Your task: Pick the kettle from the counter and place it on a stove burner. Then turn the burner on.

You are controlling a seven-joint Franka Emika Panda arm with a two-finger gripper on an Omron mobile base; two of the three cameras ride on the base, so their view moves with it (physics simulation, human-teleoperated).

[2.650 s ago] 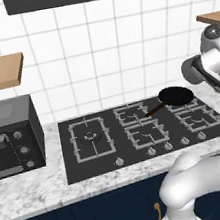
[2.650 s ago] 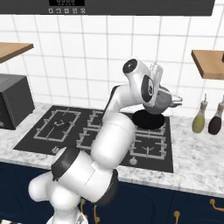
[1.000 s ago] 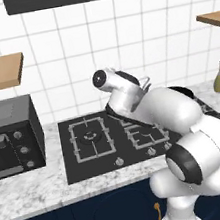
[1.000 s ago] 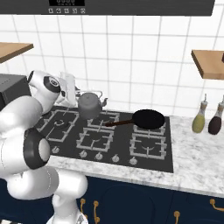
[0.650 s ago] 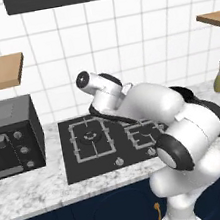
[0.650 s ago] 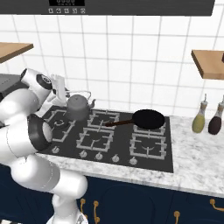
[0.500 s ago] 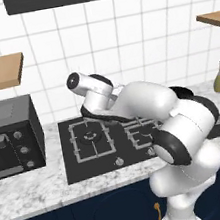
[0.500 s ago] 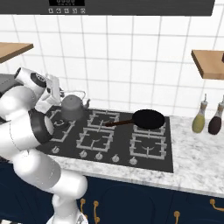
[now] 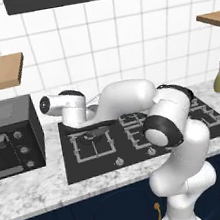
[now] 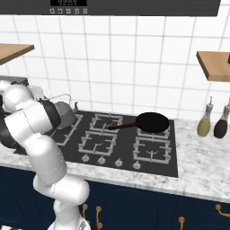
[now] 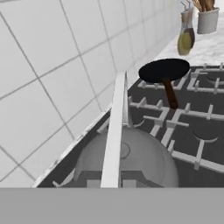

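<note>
Where the hand view looks down its own fingers, the kettle (image 11: 131,162) is seen directly below, its thin wire handle (image 11: 114,135) running up the middle of the picture; the gripper (image 9: 96,115) is judged clamped on that handle, though the fingertips themselves are hidden. The kettle (image 10: 65,114) is found at the left end of the cooktop (image 10: 166,168), over the large burner (image 9: 93,141) near the back edge; whether it rests on the grate cannot be told. It is judged rigid, smooth metal, moderately light, and liable to swing under a thin handle; the top of the arch is the sound place to hold. The handle's arch is seen to run along the cooktop toward the frying pan (image 11: 164,70), whose brown handle points back at the kettle. Beyond it, bottles (image 10: 204,122) stand on the counter (image 10: 202,161).
</note>
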